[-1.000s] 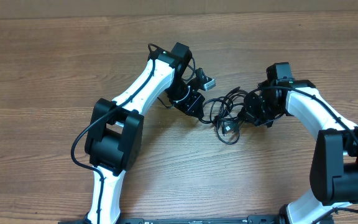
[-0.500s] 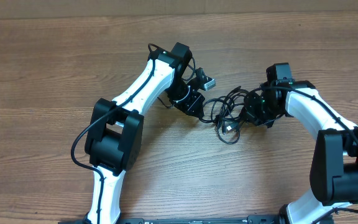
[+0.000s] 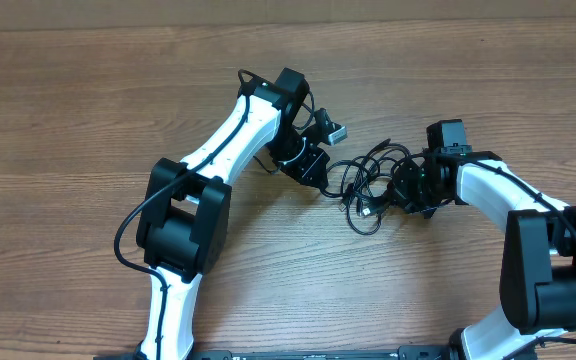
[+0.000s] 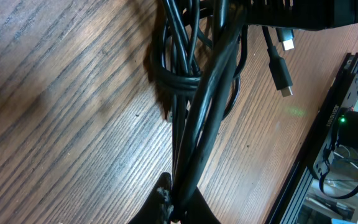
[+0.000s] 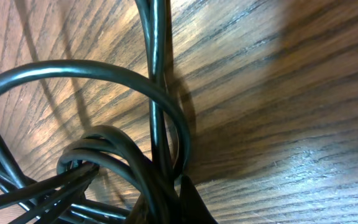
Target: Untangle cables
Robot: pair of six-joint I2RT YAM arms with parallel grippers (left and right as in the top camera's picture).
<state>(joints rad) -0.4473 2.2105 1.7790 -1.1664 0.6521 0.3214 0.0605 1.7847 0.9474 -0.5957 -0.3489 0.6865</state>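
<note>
The cables (image 3: 366, 185) are thin black cords bunched in a knot on the wooden table, between my two grippers. My left gripper (image 3: 320, 172) is at the knot's left side, shut on a bundle of cables (image 4: 197, 124) that runs up from its fingertips (image 4: 180, 208). Two small plug ends (image 4: 283, 59) show at the top of the left wrist view. My right gripper (image 3: 405, 187) is at the knot's right side, shut on looped cables (image 5: 135, 155) at its fingertips (image 5: 169, 205).
The wooden table (image 3: 88, 120) spreads around the knot. The arm bases stand at the front edge, left (image 3: 183, 225) and right (image 3: 553, 260). A dark frame rail with a green light (image 4: 337, 118) runs along the table edge in the left wrist view.
My right gripper has shifted slightly down and toward the front, carrying its side of the knot. The left arm has not moved.
</note>
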